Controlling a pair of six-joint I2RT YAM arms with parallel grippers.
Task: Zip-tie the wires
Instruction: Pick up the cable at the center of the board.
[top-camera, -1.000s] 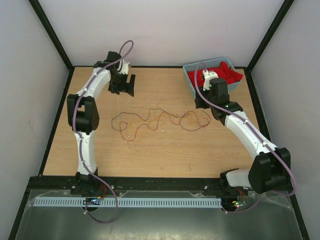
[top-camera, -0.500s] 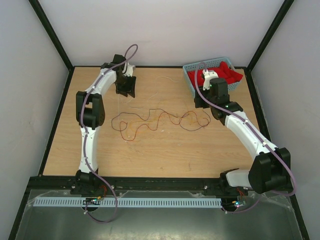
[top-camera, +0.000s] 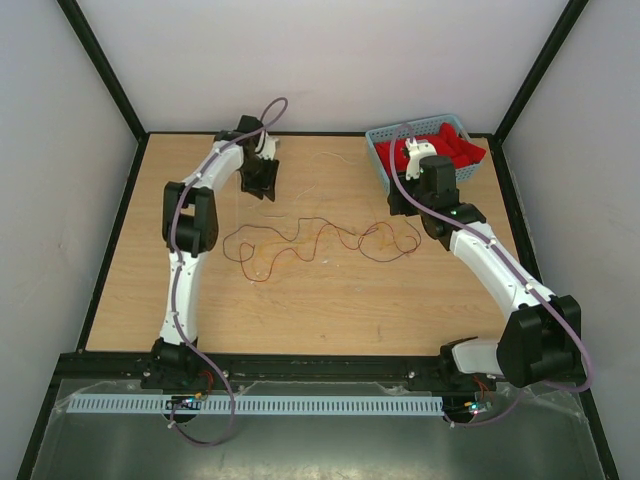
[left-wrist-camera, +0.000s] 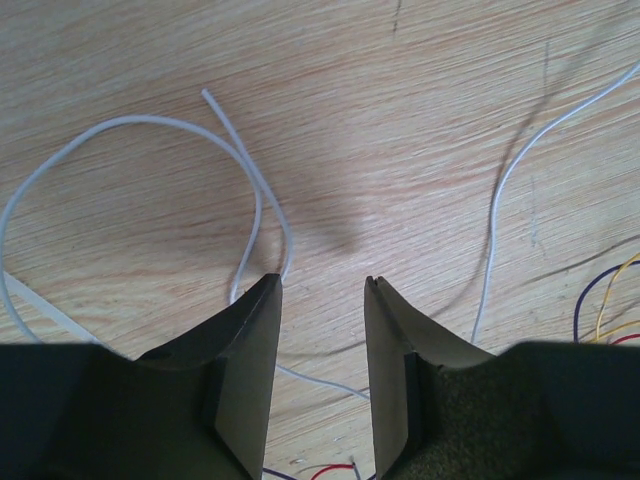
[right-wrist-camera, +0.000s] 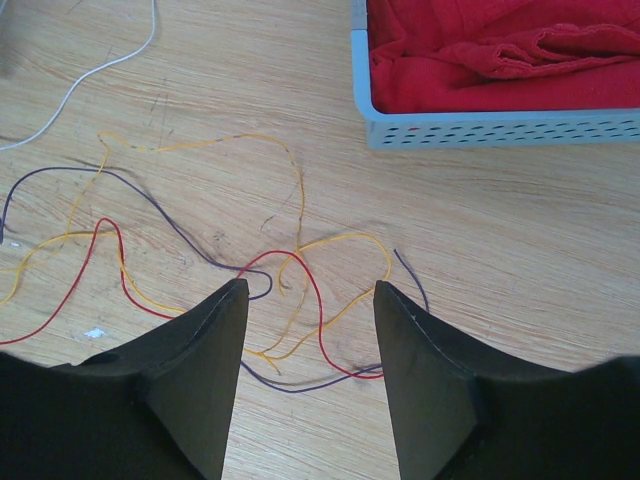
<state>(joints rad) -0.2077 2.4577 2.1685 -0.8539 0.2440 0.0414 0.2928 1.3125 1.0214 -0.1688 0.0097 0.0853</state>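
While nothing is bundled yet, the left gripper (top-camera: 262, 180) sits at the upper left of the overhead view, jaws parted over bare wood and clasping nothing. I'd say it's lined up on the thin white plastic zip tie (left-wrist-camera: 257, 195) looping just ahead of its tips, the likely pickup. Centre frame, the thin red, orange and dark wires (top-camera: 318, 236) sprawl in loose curls across the wooden table (top-camera: 330, 310). Right of them, the right gripper (right-wrist-camera: 310, 290) hovers released above their tangled end, probably to gather it. Upper right, the light blue slotted plastic basket (top-camera: 377, 155) holds only crumpled red cloth (top-camera: 445, 148).
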